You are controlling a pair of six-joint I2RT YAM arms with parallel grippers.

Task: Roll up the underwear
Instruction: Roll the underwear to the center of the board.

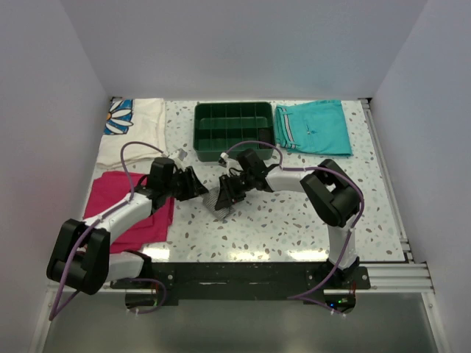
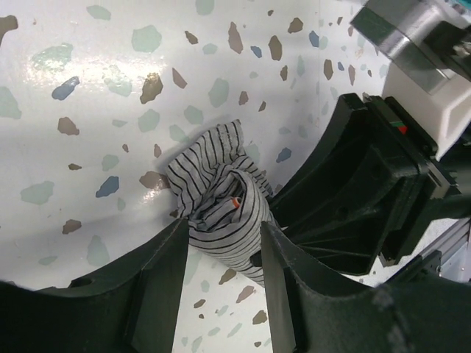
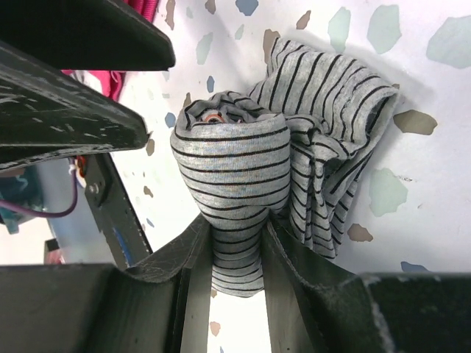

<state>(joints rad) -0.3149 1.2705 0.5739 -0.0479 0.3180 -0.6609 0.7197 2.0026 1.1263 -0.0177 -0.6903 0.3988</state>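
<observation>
The underwear (image 1: 223, 200) is a grey-and-white striped bundle on the speckled table (image 1: 280, 220), between my two grippers. It is partly rolled into a tube (image 3: 232, 169), with a loose crumpled part (image 3: 331, 132) beside it and a bit of reddish trim showing at the tube's end (image 2: 235, 200). My right gripper (image 3: 239, 246) is shut on one end of the tube and pinches it narrow. My left gripper (image 2: 221, 246) stands open at the other end of the roll (image 2: 224, 213), its fingertips just short of the cloth. Both grippers (image 1: 200, 185) (image 1: 228, 193) hang low over the table.
A green compartment tray (image 1: 232, 143) stands behind the grippers. Teal shorts (image 1: 313, 126) lie to its right. A magenta cloth (image 1: 121, 213) lies under the left arm. A white cloth with a flower print (image 1: 132, 121) lies at the far left.
</observation>
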